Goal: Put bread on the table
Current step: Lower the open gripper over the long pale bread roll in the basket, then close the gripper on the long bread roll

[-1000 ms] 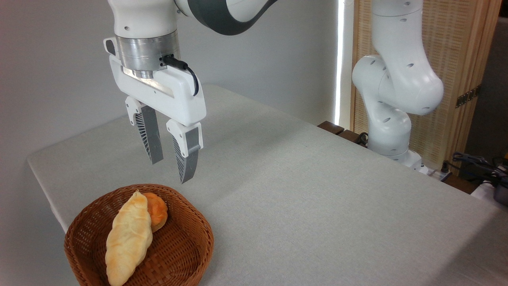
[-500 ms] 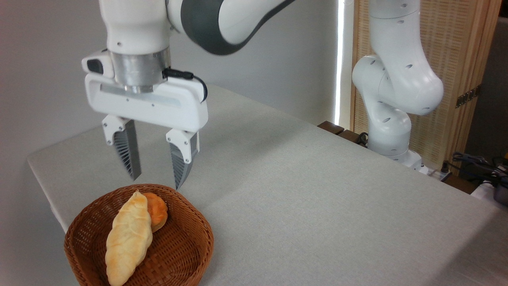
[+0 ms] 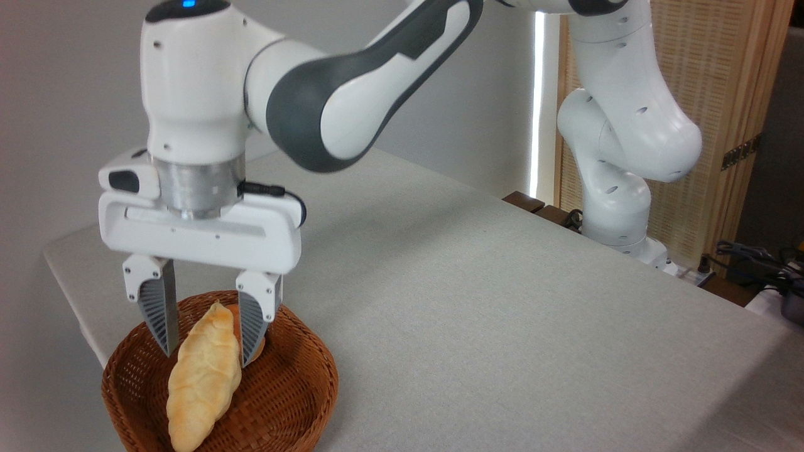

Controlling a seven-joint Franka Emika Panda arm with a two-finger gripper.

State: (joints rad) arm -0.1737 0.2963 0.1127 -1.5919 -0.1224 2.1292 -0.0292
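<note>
Bread (image 3: 204,376) lies lengthwise in basket (image 3: 295,402), tip between wide-spread pincer (image 3: 206,348) fingers.

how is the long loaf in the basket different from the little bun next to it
The loaf is long, pointed and pale golden; the bun is small and orange-brown. The loaf shows nearly whole between the open gripper's fingers; the bun is mostly hidden behind the right finger. Both sit in the wicker basket.
</note>
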